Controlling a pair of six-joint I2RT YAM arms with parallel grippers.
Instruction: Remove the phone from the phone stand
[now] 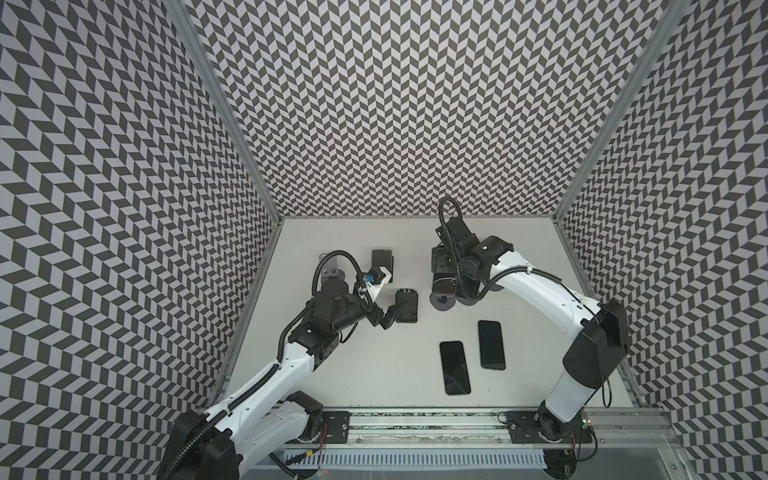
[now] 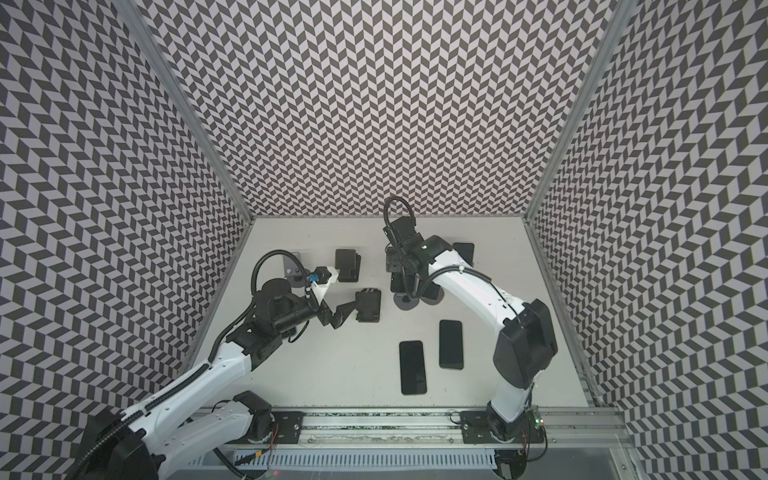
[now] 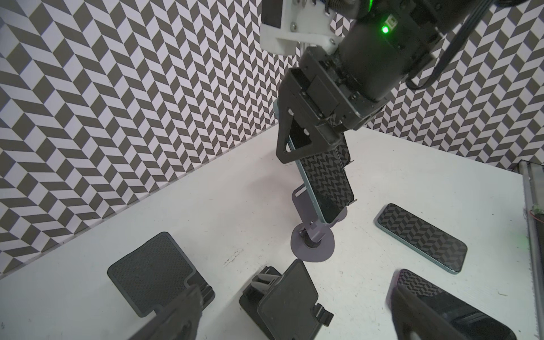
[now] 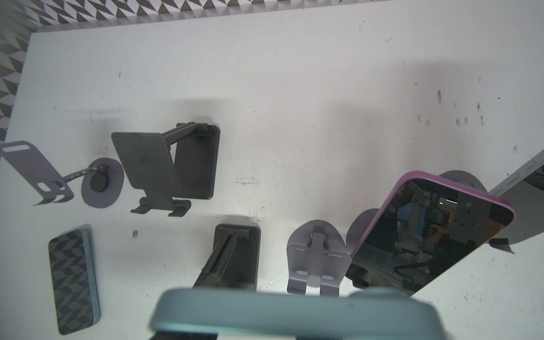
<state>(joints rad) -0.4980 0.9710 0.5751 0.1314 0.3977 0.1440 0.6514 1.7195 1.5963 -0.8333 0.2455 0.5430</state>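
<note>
Phone [image 4: 294, 312]: blue-green case, its blurred edge right against the right wrist camera. From the left wrist, the phone [image 3: 326, 182] hangs tilted with its top end in the right hand. Its screen mirrors the zigzag wall, and its lower end is down at the lip of the grey stand. Contact there cannot be told.
Right hand [image 3: 321, 147]: pinching the phone's upper end, fingers pressed against it from two sides.
Grey stand [image 3: 312, 244]: round foot flat on the desk, slotted plate leaning up behind the phone. In the right wrist view the grey stand [image 4: 316, 259] shows its plate uncovered.
Left hand [image 1: 385, 321]: spread wide, gripping nothing, low over the desk.
Near black stand [image 1: 406, 306]: just beside the left hand.
Far black stand [image 1: 381, 262]: farther back on the desk.
Second grey stand [image 1: 330, 270]: back left, partly behind the left arm's cable.
Flat phones: the shorter-looking flat phone [image 1: 455, 368] and the longer-looking flat phone [image 1: 491, 345] lie side by side, screens up, near the desk's front.
Pink-cased phone [image 4: 426, 235]: propped just beside the grey stand, dark screen reflecting a room.
Silver phone [image 4: 524, 206]: beyond it, cut by the frame edge.
Green lamp [image 3: 384, 28]: glowing on the right arm's wrist.
In the way: the right arm largely covers the phone and the grey stand in both top views.
Desk [image 1: 374, 374]: white, scuffed with dark marks.
</note>
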